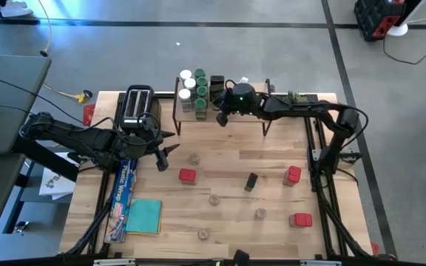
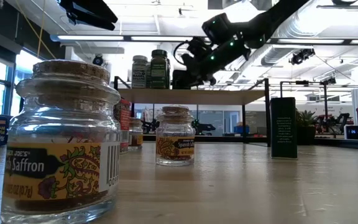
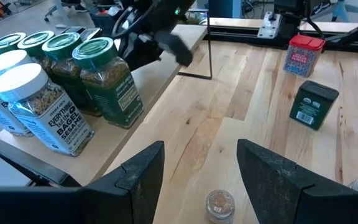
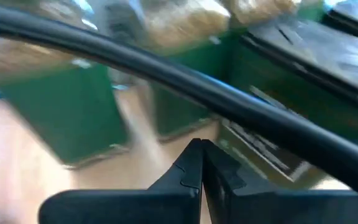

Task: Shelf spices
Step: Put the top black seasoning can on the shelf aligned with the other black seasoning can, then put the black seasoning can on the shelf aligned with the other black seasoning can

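The shelf (image 1: 198, 124) stands at the table's far edge. On its left end stand white-lidded jars (image 3: 39, 106), green-lidded jars (image 3: 107, 81) and black boxes (image 1: 217, 83). My right gripper (image 1: 222, 117) is shut and hovers over the shelf top just right of them, its fingertips (image 4: 201, 155) pointing at the green jars and a black box. My left gripper (image 3: 201, 168) hangs open above the table, left of centre, over a tiny brown-topped jar (image 3: 219, 205). Red tins (image 1: 188, 176), a black box (image 1: 251, 181) and more tiny jars (image 1: 214, 199) rest on the table. My right gripper holds nothing between its shut fingers. Their tips stand close before the green jars and a black box on the shelf. Whether they touch any of these I cannot tell, as the wrist view is blurred.
A black toaster (image 1: 137, 107) stands left of the shelf. A long blue plastic wrap box (image 1: 124, 192) and a teal cloth (image 1: 144, 216) lie at the near left. Red tins (image 1: 293, 175) (image 1: 300, 220) sit near the right edge. A black cable (image 4: 166, 78) crosses before my right gripper.
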Tool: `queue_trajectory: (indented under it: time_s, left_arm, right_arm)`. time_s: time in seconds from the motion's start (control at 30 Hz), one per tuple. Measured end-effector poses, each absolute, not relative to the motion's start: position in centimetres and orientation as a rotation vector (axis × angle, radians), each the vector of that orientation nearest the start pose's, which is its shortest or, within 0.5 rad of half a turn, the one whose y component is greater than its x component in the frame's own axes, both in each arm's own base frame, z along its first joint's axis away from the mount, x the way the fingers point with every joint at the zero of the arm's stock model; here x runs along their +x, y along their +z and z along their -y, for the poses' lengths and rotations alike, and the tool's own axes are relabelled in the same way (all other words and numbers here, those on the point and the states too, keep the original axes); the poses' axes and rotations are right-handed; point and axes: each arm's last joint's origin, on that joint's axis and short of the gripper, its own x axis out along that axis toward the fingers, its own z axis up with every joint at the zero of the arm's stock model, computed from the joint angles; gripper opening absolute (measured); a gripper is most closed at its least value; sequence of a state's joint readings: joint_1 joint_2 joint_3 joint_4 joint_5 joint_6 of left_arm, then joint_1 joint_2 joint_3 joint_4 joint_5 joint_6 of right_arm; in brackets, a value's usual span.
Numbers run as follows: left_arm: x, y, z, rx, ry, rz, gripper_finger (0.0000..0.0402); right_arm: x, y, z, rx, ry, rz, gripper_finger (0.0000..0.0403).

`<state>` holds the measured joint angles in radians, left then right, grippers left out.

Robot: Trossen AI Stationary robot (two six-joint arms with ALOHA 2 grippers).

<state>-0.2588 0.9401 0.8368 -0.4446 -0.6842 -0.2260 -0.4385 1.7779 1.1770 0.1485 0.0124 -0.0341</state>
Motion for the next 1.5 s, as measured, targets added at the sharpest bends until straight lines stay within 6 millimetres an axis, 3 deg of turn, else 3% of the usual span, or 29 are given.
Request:
queue_trajectory:
  time_s: [0.53,0.83,1.0,1.17,1.27,1.37,1.5]
  left_arm:
    - [19.0,30.4,3.1,0.033,0.466,-0.440,0.0197]
    - [19.0,30.4,3.1,0.034,0.466,-0.441,0.0197]
    - [18.9,30.4,3.3,0.033,0.460,-0.444,0.0197]
    - [18.7,30.3,4.1,0.043,0.419,-0.447,0.0197]
    - [18.6,30.4,4.6,0.051,0.398,-0.441,0.0197]
    - [18.4,30.4,5.0,0.065,0.407,-0.429,0.0197]
    - [18.3,30.4,5.3,0.077,0.421,-0.421,0.0197]
  right_arm:
    - [35.7,23.4,18.4,0.051,-0.538,-0.390,0.0000]
    - [35.7,24.4,17.5,0.033,-0.432,-0.358,0.0000]
    - [34.6,28.4,13.9,-0.066,-0.388,-0.343,0.0000]
    - [32.7,32.1,7.1,-0.224,-0.312,-0.390,0.0000]
    - [30.9,33.2,2.9,-0.259,-0.229,-0.455,0.0000]
    - [28.7,32.2,-0.2,-0.238,-0.114,-0.568,0.0000]
    - [26.5,29.4,-2.7,-0.164,0.053,-0.729,0.0000]
